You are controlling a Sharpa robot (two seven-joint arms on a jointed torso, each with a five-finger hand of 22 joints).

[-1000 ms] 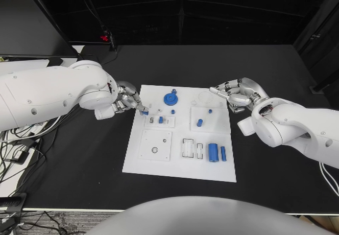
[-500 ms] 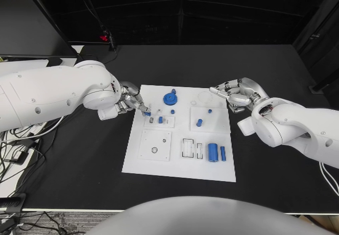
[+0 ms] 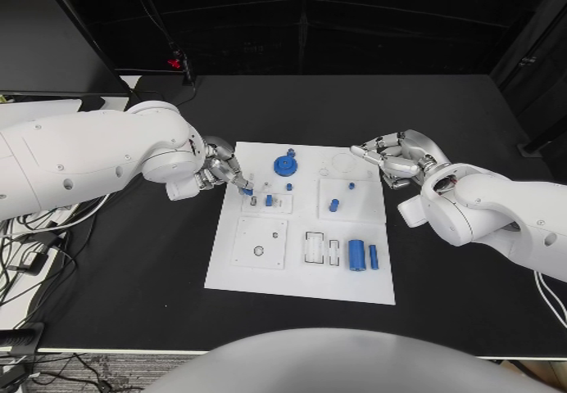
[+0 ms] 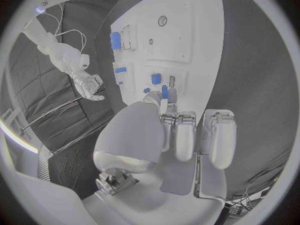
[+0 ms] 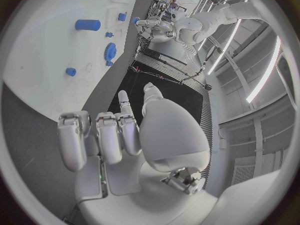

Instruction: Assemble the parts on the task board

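On the black desk (image 3: 142, 286) the board (image 3: 296, 282) is seen at centre, blue parts (image 3: 356, 253) spread over it. At its far-left edge a small blue part (image 3: 247, 191) is pinched by the left hand (image 3: 222, 173). The right hand (image 3: 396, 157) (fingers curled, nothing held) is seen just beyond the far-right corner.

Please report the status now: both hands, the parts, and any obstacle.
Left hand pinches a small blue part over the task board left edge. Right hand at the board's far right corner, fingers curled, holding nothing. No obstacle seen.
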